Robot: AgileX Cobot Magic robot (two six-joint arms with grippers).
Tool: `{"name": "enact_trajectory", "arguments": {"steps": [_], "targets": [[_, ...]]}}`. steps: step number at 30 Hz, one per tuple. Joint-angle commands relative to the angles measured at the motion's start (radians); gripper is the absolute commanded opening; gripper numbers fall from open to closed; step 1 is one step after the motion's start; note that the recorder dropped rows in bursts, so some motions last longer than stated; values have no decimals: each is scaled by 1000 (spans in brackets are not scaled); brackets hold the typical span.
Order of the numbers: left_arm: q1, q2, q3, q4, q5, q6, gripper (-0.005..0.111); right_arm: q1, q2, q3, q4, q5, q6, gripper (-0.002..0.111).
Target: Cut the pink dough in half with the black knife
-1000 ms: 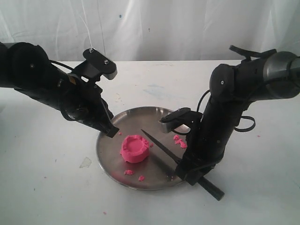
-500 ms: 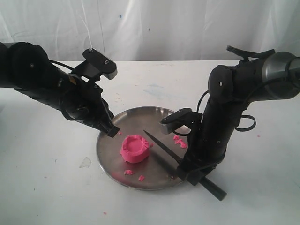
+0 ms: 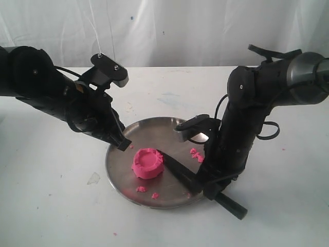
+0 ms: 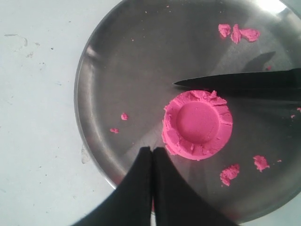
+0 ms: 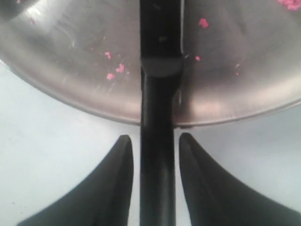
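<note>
The pink dough (image 3: 148, 163) is one round puck with a dimpled top (image 4: 197, 125), left of centre on the round steel plate (image 3: 115, 164). The black knife (image 3: 180, 172) lies across the plate's near-right rim. Its point (image 4: 181, 84) touches the dough's edge, and its handle sticks out over the table. My right gripper (image 3: 207, 192) straddles the handle (image 5: 157, 155) and is open, with a gap on each side (image 5: 155, 136). My left gripper (image 3: 123, 145) is shut and empty (image 4: 153, 150), hovering over the plate just beside the dough.
Small pink crumbs lie on the plate at the right (image 3: 197, 155) and near the front rim (image 3: 141, 189). White table (image 3: 61, 206) surrounds the plate, with a white curtain behind. Both arms lean in over the plate from either side.
My right gripper's jaws have spread off the knife handle. The blade has sunk lower, its point now against the dough. The left arm has not moved.
</note>
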Motion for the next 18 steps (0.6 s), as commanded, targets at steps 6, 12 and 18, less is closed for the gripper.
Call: {"name": "enact_trajectory", "arguments": {"steps": [6, 12, 18], "targets": [[1, -10, 5, -11, 11, -11, 0, -1, -90, -50, -57, 75, 72, 32], [1, -10, 5, -11, 7, -11, 0, 24, -189, -57, -25, 155, 146, 32], [1, -4, 5, -11, 3, -11, 0, 229, -261, -55, -116, 175, 252, 21]]}}
